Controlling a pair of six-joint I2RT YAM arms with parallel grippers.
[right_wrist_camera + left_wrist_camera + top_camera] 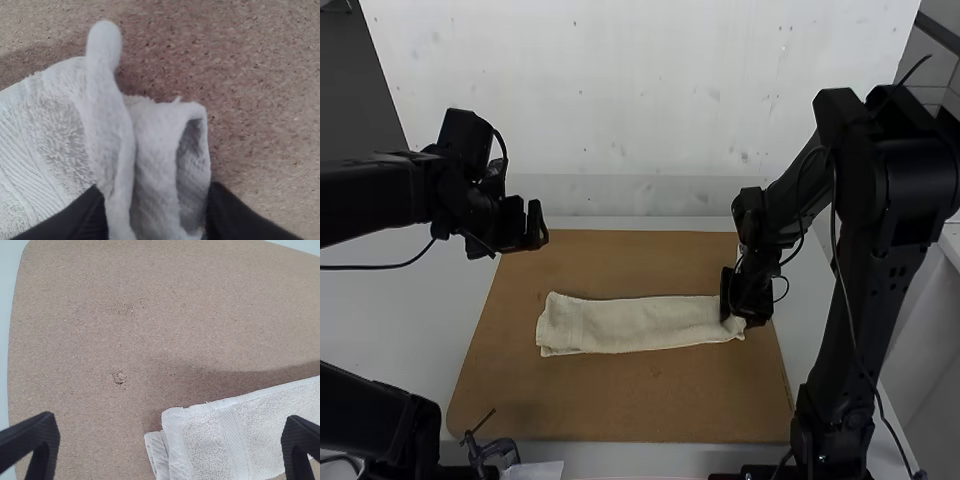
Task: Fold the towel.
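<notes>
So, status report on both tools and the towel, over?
Left tool: open, raised at the brown board's left side. Right tool: gripping the towel's bunched right end, partly hiding it. Towel: long strip across the board.

Folded cream towel (pixel 635 324) on brown board (pixel 620 400)

With twelve o'clock pointing ahead of the left gripper (pixel 533 228), a white terry towel (pixel 205 445) lies as a folded strip on a speckled brown board (pixel 75 340), running from its layered end towards two o'clock. A woven band (pixel 234 440) crosses it near that end, and a lower layer (pixel 158 452) pokes out at nine o'clock. At ten o'clock from the towel's corner is a scuff (pixel 119 378). The gripper (pixel 170 430) has its black fingers (pixel 42 442) wide apart, one at eight o'clock over board, the other at four, overlapping the towel in sight.
</notes>
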